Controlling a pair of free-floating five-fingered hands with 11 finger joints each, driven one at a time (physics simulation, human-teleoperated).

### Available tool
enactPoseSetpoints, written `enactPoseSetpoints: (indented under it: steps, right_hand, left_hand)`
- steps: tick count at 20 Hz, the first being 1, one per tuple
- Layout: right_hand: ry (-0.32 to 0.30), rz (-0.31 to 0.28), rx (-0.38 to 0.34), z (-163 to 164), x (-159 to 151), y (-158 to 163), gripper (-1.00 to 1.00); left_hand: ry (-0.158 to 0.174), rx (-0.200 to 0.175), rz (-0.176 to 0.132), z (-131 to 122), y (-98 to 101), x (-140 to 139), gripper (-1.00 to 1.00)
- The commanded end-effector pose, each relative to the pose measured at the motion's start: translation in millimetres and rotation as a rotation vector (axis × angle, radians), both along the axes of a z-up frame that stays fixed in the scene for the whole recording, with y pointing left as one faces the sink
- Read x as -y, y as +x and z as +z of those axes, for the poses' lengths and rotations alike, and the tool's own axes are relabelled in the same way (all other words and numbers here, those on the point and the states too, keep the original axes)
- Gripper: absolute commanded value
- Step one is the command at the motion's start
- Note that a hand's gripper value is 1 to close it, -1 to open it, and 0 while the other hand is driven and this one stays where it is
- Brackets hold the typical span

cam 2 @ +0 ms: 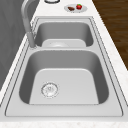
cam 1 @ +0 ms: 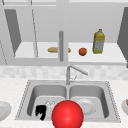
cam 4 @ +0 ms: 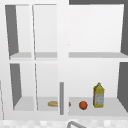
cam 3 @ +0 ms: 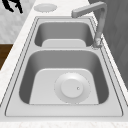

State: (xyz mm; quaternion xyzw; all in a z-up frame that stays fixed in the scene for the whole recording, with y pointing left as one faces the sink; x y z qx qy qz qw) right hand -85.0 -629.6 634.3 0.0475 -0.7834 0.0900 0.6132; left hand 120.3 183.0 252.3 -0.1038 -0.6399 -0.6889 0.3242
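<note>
Glossy red sphere (cam 1: 67,114), smooth and unmarked, nearest the lens at the front edge of the brushed-steel double sink (cam 1: 27,90). Left hand (cam 1: 41,111), matte black, fingers hanging loosely uncurled, gripping nothing, just left of the sphere. Yellow plastic bottle (cam 1: 98,41) on the cabinet shelf (label unreadable).

brushed metal sink (cam 1: 30,90) and tap (cam 1: 75,70), dull satin sheen – pale speckled stone counter (cam 2: 62,10), matt. lower middle of the front view: glossy red ball (cam 1: 67,115) beside a matt black hand (cam 1: 40,111).
</note>
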Motion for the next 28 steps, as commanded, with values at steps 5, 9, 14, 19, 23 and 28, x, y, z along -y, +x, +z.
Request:
enactPoseSetpoints:
  steps: [5,9,14,19,23,28]
  right_hand:
    - [0.033,0.011,0.032,-23.2,53.8,-8.0,-1.0]
    - [-0.007,-0.066,0.114,-17.3,90.0,-14.2,-1.0]
    - [-0.003,-0.042,0.143,-35.4,130.7,-14.6,-1.0]
    - [0.001,-0.028,0.159,-61.3,170.0,-15.3,-1.0]
    - [0.002,-0.025,0.16,-85.7,203.8,-15.9,-1.0]
    - [0.003,-0.013,0.157,-124.3,238.8,-15.8,-1.0]
  left_hand:
    - [0.0,0.0,0.0,0.0,0.0,0.0,0.0]
    - [0.0,0.0,0.0,0.0,0.0,0.0,0.0]
    - [0.0,0.0,0.0,0.0,0.0,0.0,0.0]
    - [0.0,0.0,0.0,0.0,0.0,0.0,0.0]
    - [0.0,0.0,0.0,0.0,0.0,0.0,0.0]
    - [0.0,0.0,0.0,0.0,0.0,0.0,0.0]
